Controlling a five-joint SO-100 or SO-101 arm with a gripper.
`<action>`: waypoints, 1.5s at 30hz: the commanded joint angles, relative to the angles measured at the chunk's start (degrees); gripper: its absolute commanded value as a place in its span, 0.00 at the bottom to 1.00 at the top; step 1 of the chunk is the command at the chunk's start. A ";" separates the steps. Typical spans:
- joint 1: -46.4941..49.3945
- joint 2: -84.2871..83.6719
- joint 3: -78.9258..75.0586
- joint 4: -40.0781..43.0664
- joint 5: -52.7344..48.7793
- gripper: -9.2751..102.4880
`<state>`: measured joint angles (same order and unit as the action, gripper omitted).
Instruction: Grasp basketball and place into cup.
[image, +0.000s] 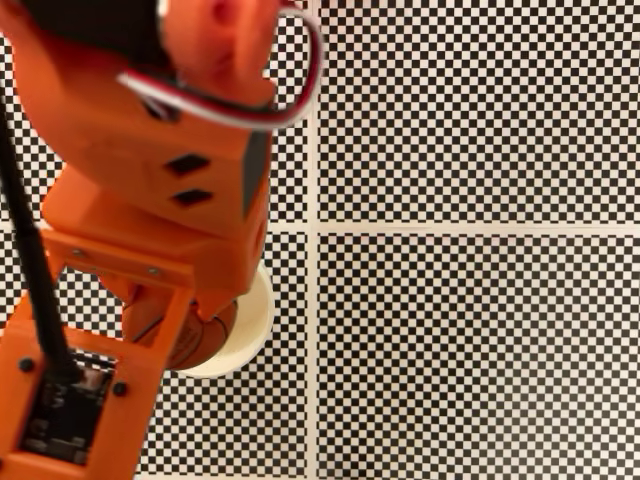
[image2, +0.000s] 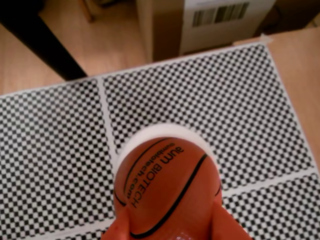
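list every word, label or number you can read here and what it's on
"aum BIOTECH" – printed in black on the basketball, read upside down in the wrist view.
"aumbiotech.com" – smaller line beside it on the ball; blurred, so uncertain.
Barcode label on the cardboard box: bars visible, digits too blurred to read.

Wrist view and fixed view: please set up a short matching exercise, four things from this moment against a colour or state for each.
Things:
1. basketball
2. cup
3. gripper
4. checkered mat

States:
A. black and white squares split by pale lines
B. orange, shut on the ball
C. cream-white, standing under the ball
D. orange-brown with black seams and printed lettering, held over the cup's mouth

Pairs: 1-D, 2-C, 3-B, 4-A
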<state>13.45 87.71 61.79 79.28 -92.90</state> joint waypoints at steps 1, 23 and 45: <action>0.35 -0.53 -2.72 -0.88 0.26 0.15; 1.23 -2.90 -2.29 -0.88 -0.97 0.16; -1.85 -5.98 -5.89 -1.14 0.97 0.32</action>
<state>12.04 81.56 58.80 79.10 -92.46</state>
